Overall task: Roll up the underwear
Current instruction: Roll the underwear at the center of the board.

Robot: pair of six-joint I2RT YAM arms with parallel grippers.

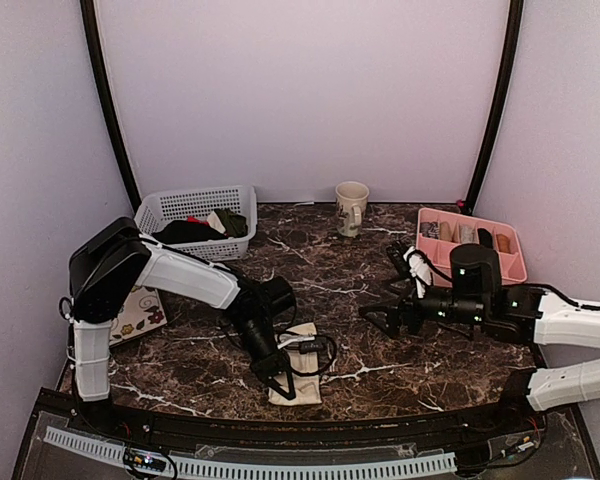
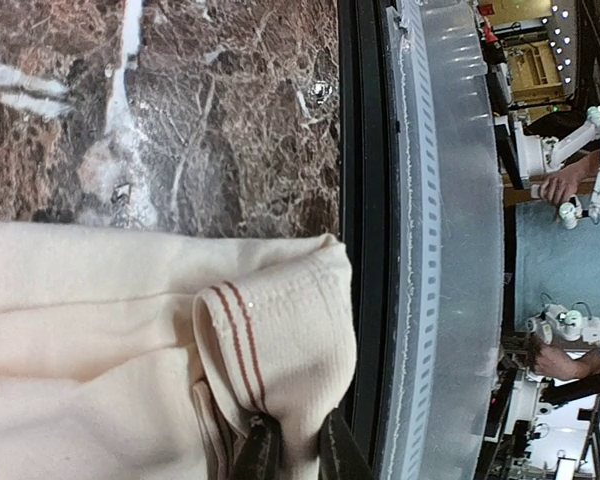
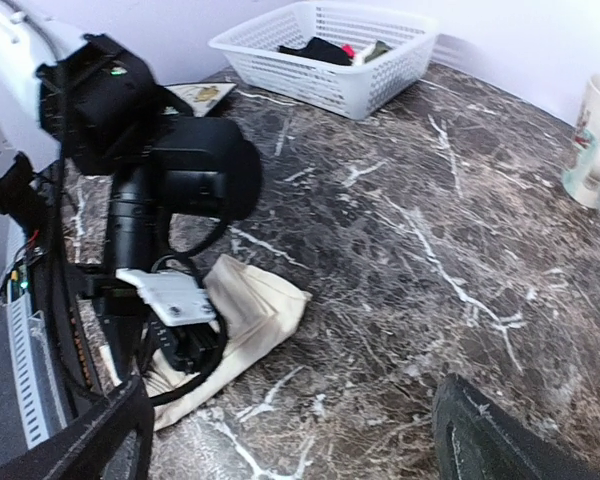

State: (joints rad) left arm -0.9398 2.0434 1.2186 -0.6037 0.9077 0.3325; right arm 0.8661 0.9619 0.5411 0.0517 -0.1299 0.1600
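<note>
The soft cream cloth underwear point(image 1: 298, 362) lay bunched at the near edge of the dark marble worktop point(image 1: 360, 270). The left gripper point(image 2: 294, 448) was almost closed, pinching the cloth's striped hem corner. The right gripper point(image 1: 378, 320) was wide open, held nothing, and was well apart from the cloth. That small pinch could slip. Then the cloth might fall loose or slide off the near edge.

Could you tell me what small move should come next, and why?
Probably the left gripper should curl the pinched end up and over, away from the table edge, starting the roll: it is shut on the near end of the underwear, the rest lies flat, and the right gripper hangs open, apart from it.
</note>
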